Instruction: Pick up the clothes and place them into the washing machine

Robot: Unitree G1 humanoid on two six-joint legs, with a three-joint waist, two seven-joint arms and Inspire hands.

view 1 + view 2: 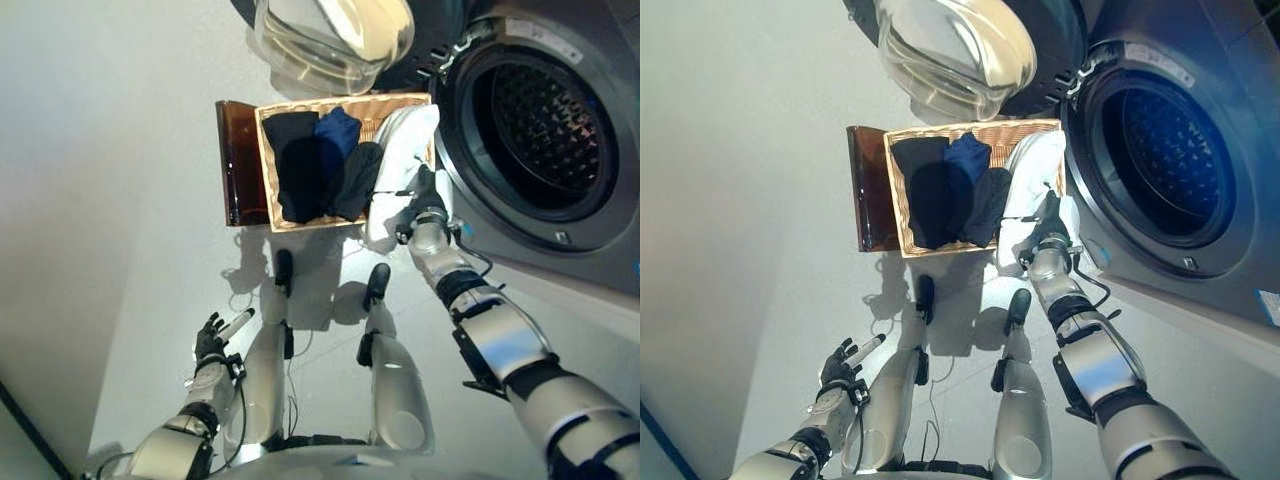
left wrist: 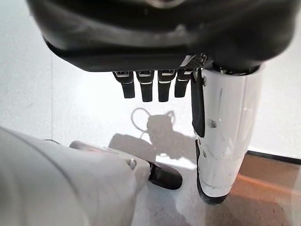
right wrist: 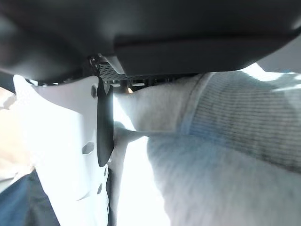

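The right hand [image 1: 425, 205] had its fingers buried in a white garment [image 1: 408, 140]. In its wrist view the cloth [image 3: 225, 141] bunched up right against the palm, with the white thumb cover beside it. The finger row was hidden by fabric, so I couldn't tell how tightly it was curled or whether it really had a grip. The head views couldn't settle that either; they just showed the hand pressed into the white cloth at the basket's 3 o'clock edge.

That cloth draped over the rim of a wicker basket [image 1: 268, 180] on the floor. Inside I counted three dark pieces: one black [image 1: 292, 160], one blue [image 1: 337, 135] and one dark grey [image 1: 358, 180]. So four garments in all, none in the drum.

The washer [image 1: 545, 130] stood at 3 o'clock of the basket, drum open, with the glass door [image 1: 330, 40] swung out at the basket's 12 o'clock. It had a label strip along the top, too small to read.

The left hand [image 1: 212, 345] hung low at 7 o'clock, well apart from everything. Its wrist view showed the fingers [image 2: 146, 87] straight and holding nothing.
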